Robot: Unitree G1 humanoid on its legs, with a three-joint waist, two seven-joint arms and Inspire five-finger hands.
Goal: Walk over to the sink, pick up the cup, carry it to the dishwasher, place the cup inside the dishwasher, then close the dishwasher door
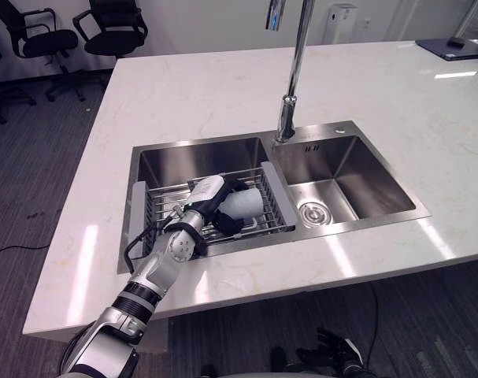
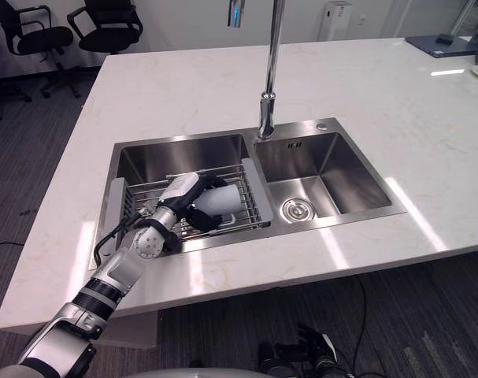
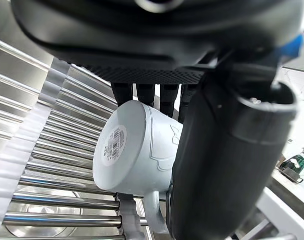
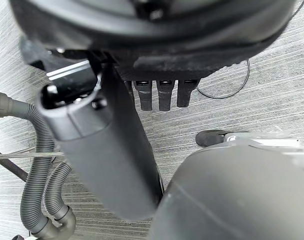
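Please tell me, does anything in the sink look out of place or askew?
The white cup lies on its side on the wire rack in the left basin, not upright, with the left hand closed around it. Nothing looks spilled or broken.

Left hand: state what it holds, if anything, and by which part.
The left hand clasps the white cup round its body; the handle is free.
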